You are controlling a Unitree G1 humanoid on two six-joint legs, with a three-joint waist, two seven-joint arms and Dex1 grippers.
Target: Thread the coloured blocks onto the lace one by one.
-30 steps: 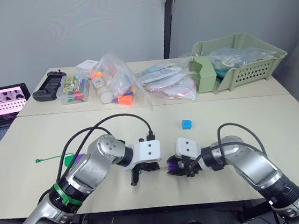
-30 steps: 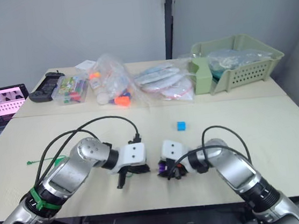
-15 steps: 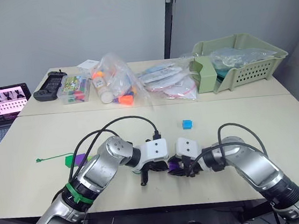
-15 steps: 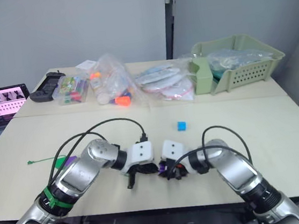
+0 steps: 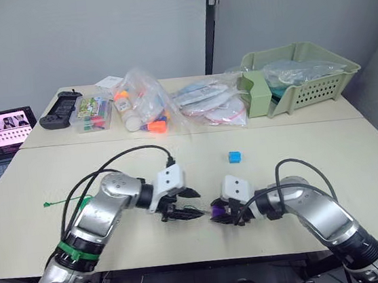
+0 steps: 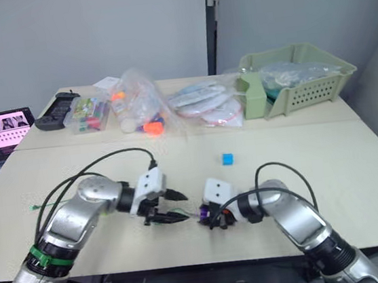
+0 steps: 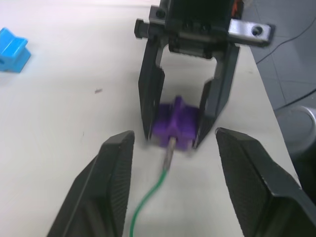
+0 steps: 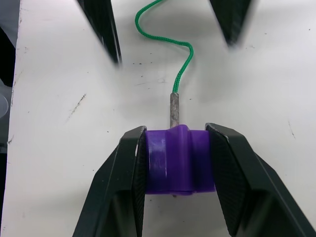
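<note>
Starting at the left, we see the lace (image 5: 64,199) trailing across the table (image 5: 355,163) from its far green end toward the middle. Next comes the left gripper (image 7: 170,185), its fingers spread wide and holding nothing, the cord running loose between them. Just beyond it we find the stiff pale tip (image 8: 174,111) (already pushed into the block's hole). The right gripper (image 8: 176,160) has its fingers closed on the purple block (image 8: 178,159), low over the tabletop. Farther back and to the right, a blue block (image 5: 235,157) lies alone, well apart.
</note>
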